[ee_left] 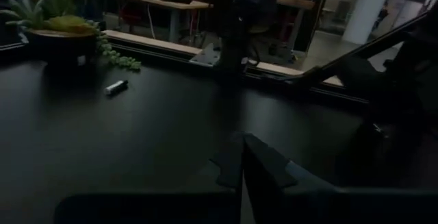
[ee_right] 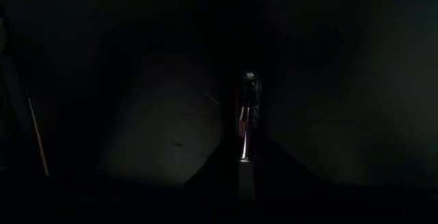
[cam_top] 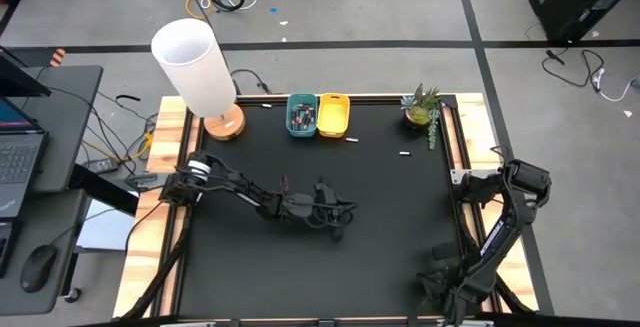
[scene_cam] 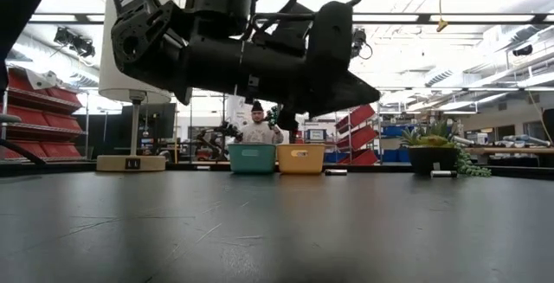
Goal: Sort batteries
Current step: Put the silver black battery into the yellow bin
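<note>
Left end effector (ee_left: 241,161) hangs above mid-table (cam_top: 400,227), fingers pressed together, and I see nothing between them. My read: it's pointed well to the right of the loose white battery (ee_left: 116,86) lying on the table near the plant (ee_left: 58,32), so it would need to spread before any pick. A second loose battery (cam_top: 352,140) lies just beside the yellow bin (cam_top: 333,115). The teal bin (cam_top: 302,115) touches the yellow one at the table's far edge and already has several cells in it. Both bins sit side by side, probably so one short reach covers either drop. The right end effector (ee_right: 245,157) is tucked by its base at the near right corner. Its wrist view is too dark to tell spread or pinching. A battery-like cylinder (ee_right: 248,114) shows in line with its fingers, but whether it's held I can't tell.
</note>
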`<state>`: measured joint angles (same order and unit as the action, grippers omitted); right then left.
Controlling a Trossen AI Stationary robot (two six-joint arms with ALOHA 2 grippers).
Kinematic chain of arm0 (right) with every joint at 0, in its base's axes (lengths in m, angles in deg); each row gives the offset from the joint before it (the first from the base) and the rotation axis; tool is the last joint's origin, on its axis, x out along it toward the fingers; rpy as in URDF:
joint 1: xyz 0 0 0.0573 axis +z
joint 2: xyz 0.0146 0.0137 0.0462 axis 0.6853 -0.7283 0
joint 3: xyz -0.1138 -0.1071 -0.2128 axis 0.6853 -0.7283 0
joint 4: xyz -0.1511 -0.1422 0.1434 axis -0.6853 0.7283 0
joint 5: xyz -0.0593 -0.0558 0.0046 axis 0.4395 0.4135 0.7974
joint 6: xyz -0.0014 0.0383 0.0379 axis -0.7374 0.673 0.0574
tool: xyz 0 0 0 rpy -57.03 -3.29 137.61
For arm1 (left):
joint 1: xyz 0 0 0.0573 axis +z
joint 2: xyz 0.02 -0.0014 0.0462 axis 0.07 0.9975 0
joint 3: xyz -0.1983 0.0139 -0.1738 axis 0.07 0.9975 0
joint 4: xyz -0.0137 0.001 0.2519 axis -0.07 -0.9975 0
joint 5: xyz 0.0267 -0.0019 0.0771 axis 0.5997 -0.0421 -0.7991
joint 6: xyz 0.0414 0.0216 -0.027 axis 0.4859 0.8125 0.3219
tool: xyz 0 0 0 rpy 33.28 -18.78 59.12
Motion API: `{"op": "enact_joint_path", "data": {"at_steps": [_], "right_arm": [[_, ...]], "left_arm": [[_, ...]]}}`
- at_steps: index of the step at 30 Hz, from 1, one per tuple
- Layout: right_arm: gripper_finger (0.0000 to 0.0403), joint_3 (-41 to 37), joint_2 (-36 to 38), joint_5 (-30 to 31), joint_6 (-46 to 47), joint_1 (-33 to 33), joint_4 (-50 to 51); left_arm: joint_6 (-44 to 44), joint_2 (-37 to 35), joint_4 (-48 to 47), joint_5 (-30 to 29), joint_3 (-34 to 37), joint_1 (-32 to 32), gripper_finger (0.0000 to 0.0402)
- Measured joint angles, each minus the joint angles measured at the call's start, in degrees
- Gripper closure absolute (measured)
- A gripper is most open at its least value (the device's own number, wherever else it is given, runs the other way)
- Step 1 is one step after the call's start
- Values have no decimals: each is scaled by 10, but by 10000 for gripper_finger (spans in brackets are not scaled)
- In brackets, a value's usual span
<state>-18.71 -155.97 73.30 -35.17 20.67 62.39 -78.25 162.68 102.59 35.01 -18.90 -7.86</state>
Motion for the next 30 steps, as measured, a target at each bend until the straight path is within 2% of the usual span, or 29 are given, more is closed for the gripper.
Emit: {"op": "enact_joint_path", "data": {"at_steps": [3, 7, 12, 16, 20, 24, 28, 30], "right_arm": [[396, 8, 15, 27, -1, -2, -5], [396, 9, 48, 110, -20, -22, -4], [396, 10, 94, 177, -67, -81, -4], [396, 10, 126, 219, -128, -141, -18], [396, 10, 152, 243, -187, -217, -37], [396, 10, 174, 264, -247, -316, -54], [394, 10, 189, 357, -319, -428, -107], [394, 10, 193, 379, -380, -490, -148]], "left_arm": [[1, -52, -54, -16, 30, -1, 376], [-9, -148, -131, -24, 88, -2, 376], [-12, -262, -132, -30, 181, -3, 376], [-22, -333, -132, -56, 253, -7, 376], [-31, -367, -103, -90, 317, -15, 376], [-31, -369, -49, -102, 369, -16, 376], [-29, -369, -13, -114, 395, -13, 376], [-27, -368, -11, -146, 399, -12, 376]]}}
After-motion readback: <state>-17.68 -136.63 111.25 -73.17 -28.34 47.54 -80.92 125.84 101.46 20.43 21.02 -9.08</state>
